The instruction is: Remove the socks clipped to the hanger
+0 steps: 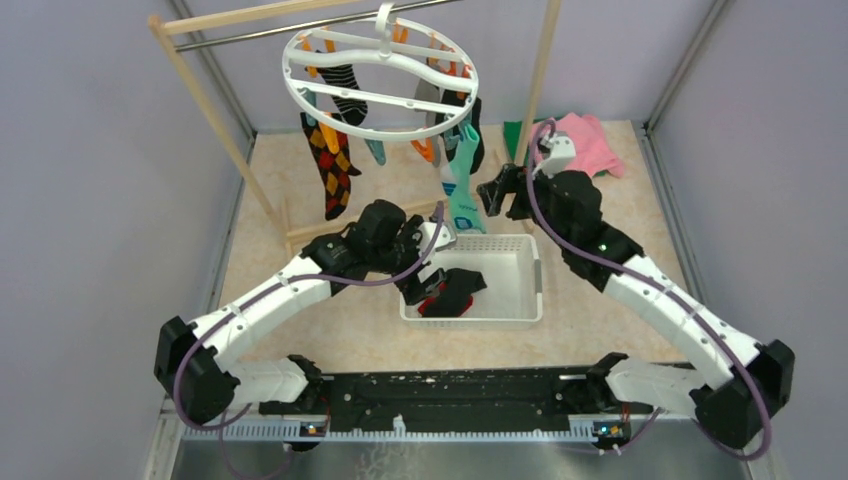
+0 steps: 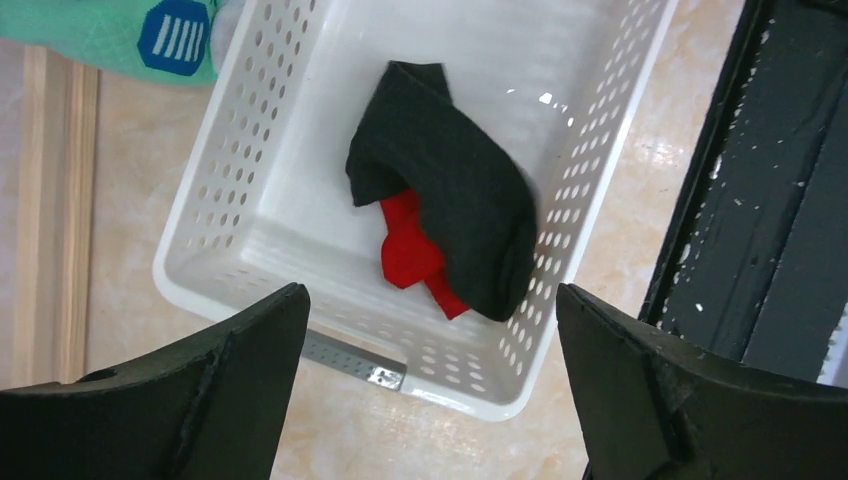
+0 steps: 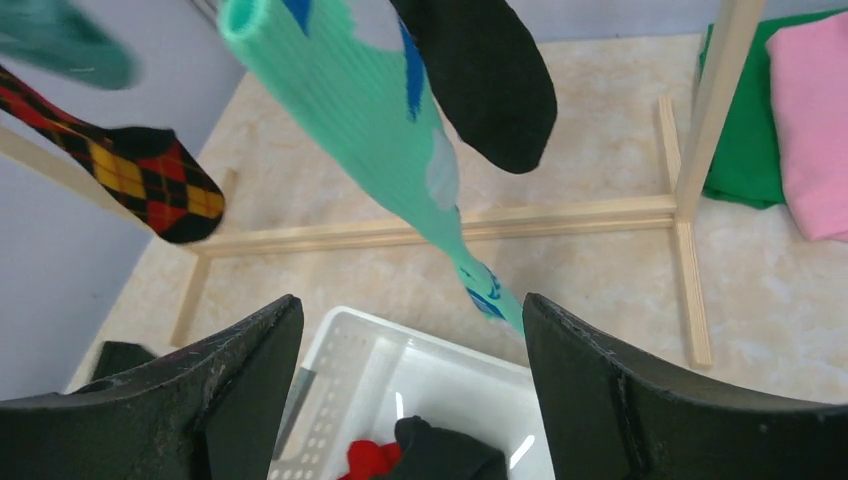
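Observation:
The white ring hanger [image 1: 380, 85] hangs from the rack's bar with several socks clipped on: an argyle sock [image 1: 330, 165], a striped sock [image 1: 345, 95], a teal sock [image 1: 463, 185] and a black sock [image 1: 470, 110]. In the right wrist view the teal sock [image 3: 370, 120], black sock [image 3: 490, 80] and argyle sock [image 3: 150, 185] dangle ahead. My right gripper [image 1: 500, 190] [image 3: 412, 305] is open and empty, just right of the teal sock's toe. My left gripper [image 1: 428, 285] [image 2: 430, 300] is open and empty above the basket's left end. A loose black sock [image 2: 450, 190] lies over a red sock [image 2: 408, 245] there.
The white slotted basket [image 1: 515, 300] [image 2: 230, 200] sits on the table in front of the arms. The wooden rack's posts [image 1: 540, 70] and floor rails [image 3: 450, 225] frame the hanger. Pink [image 3: 815, 120] and green [image 3: 745, 130] cloths lie at the back right.

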Controlling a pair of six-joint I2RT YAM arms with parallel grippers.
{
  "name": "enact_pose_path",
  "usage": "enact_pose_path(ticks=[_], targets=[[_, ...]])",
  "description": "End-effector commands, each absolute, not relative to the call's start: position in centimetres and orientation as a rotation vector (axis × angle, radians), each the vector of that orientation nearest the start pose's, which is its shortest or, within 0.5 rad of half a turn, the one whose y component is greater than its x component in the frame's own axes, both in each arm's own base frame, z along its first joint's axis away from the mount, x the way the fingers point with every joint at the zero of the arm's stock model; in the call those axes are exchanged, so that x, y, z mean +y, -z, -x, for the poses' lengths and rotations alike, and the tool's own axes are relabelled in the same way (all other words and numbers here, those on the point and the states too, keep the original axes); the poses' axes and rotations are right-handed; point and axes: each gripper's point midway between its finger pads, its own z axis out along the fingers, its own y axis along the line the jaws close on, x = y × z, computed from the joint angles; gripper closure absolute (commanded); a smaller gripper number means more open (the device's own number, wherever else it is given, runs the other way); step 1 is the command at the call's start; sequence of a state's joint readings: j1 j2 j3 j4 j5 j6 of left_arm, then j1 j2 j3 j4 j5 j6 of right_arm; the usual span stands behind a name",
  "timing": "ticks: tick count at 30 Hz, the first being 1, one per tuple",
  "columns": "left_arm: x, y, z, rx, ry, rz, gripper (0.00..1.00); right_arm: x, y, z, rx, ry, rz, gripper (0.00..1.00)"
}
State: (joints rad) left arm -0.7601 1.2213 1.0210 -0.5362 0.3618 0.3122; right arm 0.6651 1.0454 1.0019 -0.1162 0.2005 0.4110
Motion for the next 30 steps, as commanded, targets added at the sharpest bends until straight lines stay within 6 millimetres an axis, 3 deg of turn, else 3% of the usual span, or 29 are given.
enact_pose_path(ticks=[1,7,11,13,16,20,23,30], targets=[[-26.2,-19.7,-22.1,1.836,0.537,-1.368,0.01,23.5,-31.6,-33.9,1.74,-0.66,0.203,0.2],[-23.7,-20.0,-21.3,1.896,0.476,-1.397,0.01,25.7,-32.9,-38.5,1.648,-0.67,0.222,0.24],[-22.6,-20.9,-20.4,1.915,0.551,-1.39,0.01,27.4,-33.2,-40.1,1.605,-0.724,0.241,0.3],[-22.2,-21.6,-20.3,1.911,0.59,-1.369,0.01,28.1,-32.6,-40.6,1.608,-0.744,0.244,0.39],[-21.8,-22.7,-20.8,1.906,0.626,-1.317,0.01,28.3,-32.2,-40.6,1.607,-0.767,0.236,0.65],[-21.2,-24.6,-22.3,1.898,0.654,-1.213,0.01,28.4,-32.9,-39.3,1.603,-0.805,0.239,0.98],[-21.1,-25.8,-23.0,1.876,0.647,-1.161,0.01,29.1,-33.8,-37.2,1.619,-0.785,0.271,1.0],[-20.9,-28.8,-23.3,1.812,0.645,-1.074,0.01,33.9,-35.5,-30.0,1.661,-0.895,0.372,1.0]])
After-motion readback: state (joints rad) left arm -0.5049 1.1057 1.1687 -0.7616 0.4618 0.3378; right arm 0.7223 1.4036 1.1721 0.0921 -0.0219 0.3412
